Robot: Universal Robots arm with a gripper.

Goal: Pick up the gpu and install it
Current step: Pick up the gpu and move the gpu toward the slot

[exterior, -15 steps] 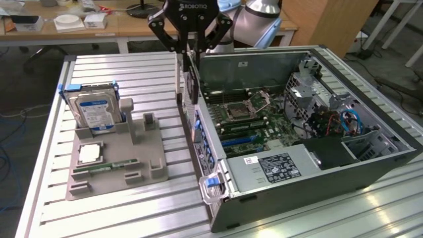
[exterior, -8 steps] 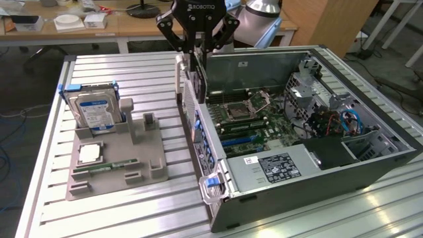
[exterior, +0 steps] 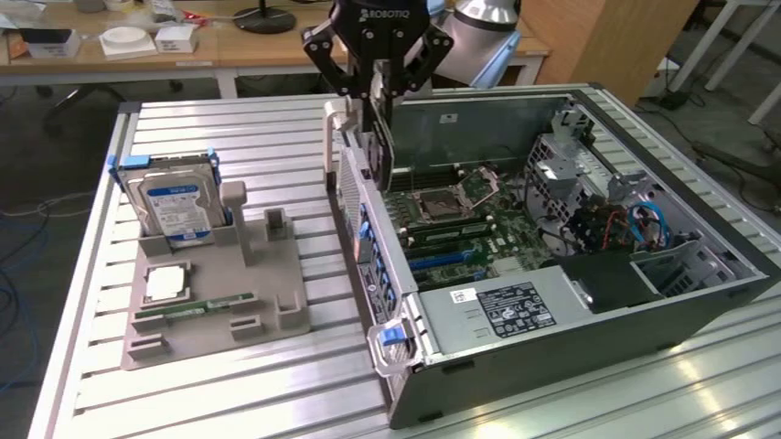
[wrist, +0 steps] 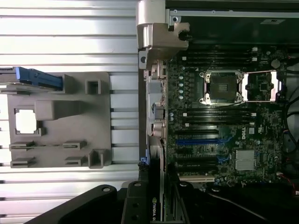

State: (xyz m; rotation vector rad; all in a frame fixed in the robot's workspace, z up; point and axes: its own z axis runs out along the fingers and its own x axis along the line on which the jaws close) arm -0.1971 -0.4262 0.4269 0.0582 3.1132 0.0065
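Between jaws, flat gpu (exterior: 380, 146) (edge-on)

Silver ribbed bench (exterior: 219, 137). Grey tray (exterior: 274, 293) with blue-and-white labelled hard drive (exterior: 175, 206). Black pincer (exterior: 376, 96), dark gpu (exterior: 380, 155), silver bracket (exterior: 346, 123). Green motherboard (exterior: 470, 233), blue slot (wrist: 196, 141), red and blue cables (exterior: 635, 224), black computer case (exterior: 586, 338), blue latch (exterior: 390, 334).

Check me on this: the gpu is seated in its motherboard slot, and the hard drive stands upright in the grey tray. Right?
Not quite. The gpu is not seated: the gripper holds it edge-down above the open case, near its rear wall, as the exterior view shows. The hard drive does stand upright in the grey tray.
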